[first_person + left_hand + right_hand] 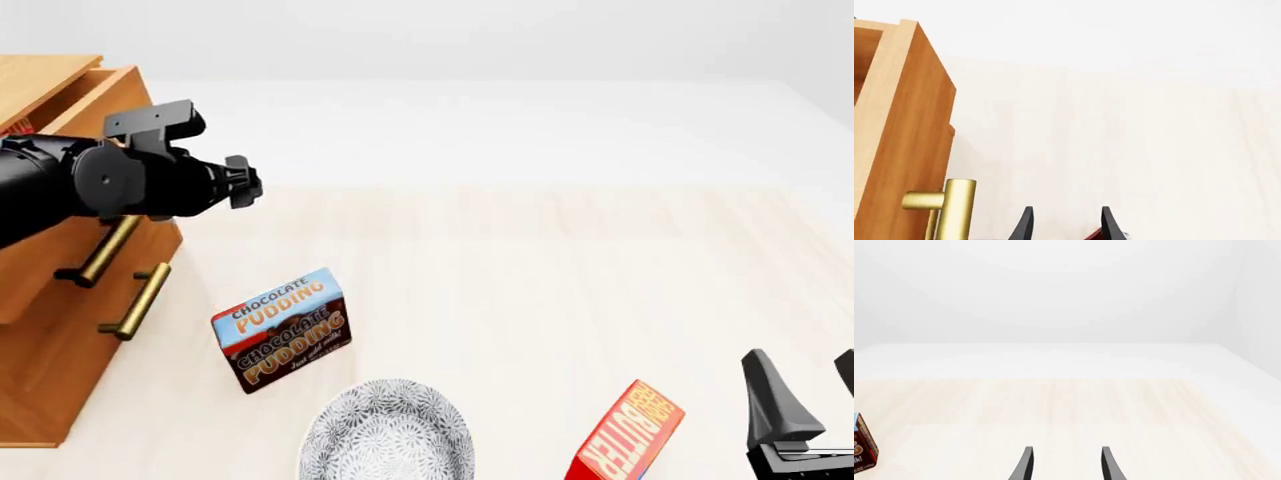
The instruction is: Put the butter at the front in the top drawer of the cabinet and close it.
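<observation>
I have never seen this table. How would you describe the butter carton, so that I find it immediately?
Start from the big wooden cabinet at the table's left edge and move right along the near edge, past the patterned grey plate. Just beyond it, before the right gripper, lies the butter. It is red and orange with white "BUTTER" lettering, unlike the blue-brown Chocolate Pudding box nearer the cabinet.

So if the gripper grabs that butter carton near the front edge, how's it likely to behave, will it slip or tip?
The butter is a small flat-sided box, so probably rigid and easy to pinch across opposite faces. It looks light for its size. Its printed faces look smooth, so a weak squeeze might let it slide. It appears tilted in the front view, so a sideways nudge could tip or turn it rather than roll it.
</observation>
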You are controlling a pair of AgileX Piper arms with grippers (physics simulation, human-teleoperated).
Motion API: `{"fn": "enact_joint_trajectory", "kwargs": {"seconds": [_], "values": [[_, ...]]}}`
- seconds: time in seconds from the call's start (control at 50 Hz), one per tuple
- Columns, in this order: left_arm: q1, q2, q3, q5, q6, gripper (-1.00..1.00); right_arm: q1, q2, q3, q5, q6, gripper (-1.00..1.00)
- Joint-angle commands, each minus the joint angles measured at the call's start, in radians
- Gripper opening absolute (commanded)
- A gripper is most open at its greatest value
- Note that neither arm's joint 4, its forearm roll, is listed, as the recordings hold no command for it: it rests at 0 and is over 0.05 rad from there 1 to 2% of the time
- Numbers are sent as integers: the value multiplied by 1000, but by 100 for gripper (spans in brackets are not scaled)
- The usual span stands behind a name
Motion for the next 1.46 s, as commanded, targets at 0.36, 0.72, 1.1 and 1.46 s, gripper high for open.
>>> {"fn": "enact_joint_trajectory", "kwargs": {"seconds": [0.36,0.72,1.1,1.46], "values": [[78,-27,8,26,38,100,-1,-8,1,6,0,100],[160,-46,48,12,21,100,0,-8,1,6,0,100],[262,-70,72,18,26,100,-1,-8,1,6,0,100],[85,-65,27,37,19,100,0,-7,1,6,0,100]]}}
